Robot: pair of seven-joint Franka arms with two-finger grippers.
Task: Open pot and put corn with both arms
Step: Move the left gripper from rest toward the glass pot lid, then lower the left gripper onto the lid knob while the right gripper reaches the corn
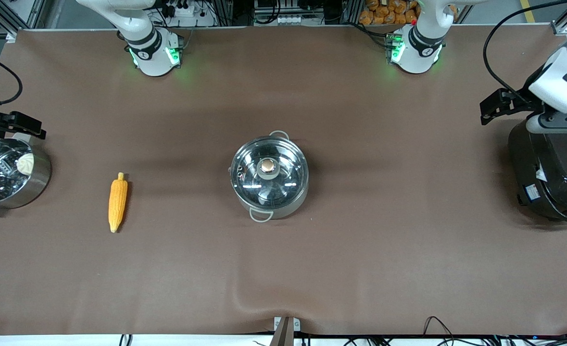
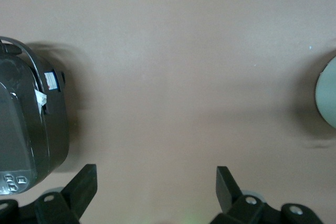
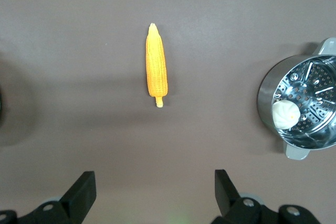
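Nearest the front camera lies the tapered yellow-orange corn cob (image 1: 118,202) (image 3: 156,65), bare on the brown table (image 1: 370,240), toward the right arm's end. Beside it, mid-table, sits the round shiny steel pot (image 1: 269,177), its clear glass lid with copper knob (image 1: 267,166) on. Both grippers hang spread and empty: the right gripper (image 3: 152,195) above a steamer pot holding a white bun (image 1: 9,173) (image 3: 302,111) (apparently), the left gripper (image 2: 156,191) over a black rice cooker (image 1: 552,173) (image 2: 29,129).

Bare brown table (image 1: 360,250) rings the lidded pot (image 1: 269,175); the corn (image 1: 118,202) at its nine o'clock lies well apart, unobstructed.
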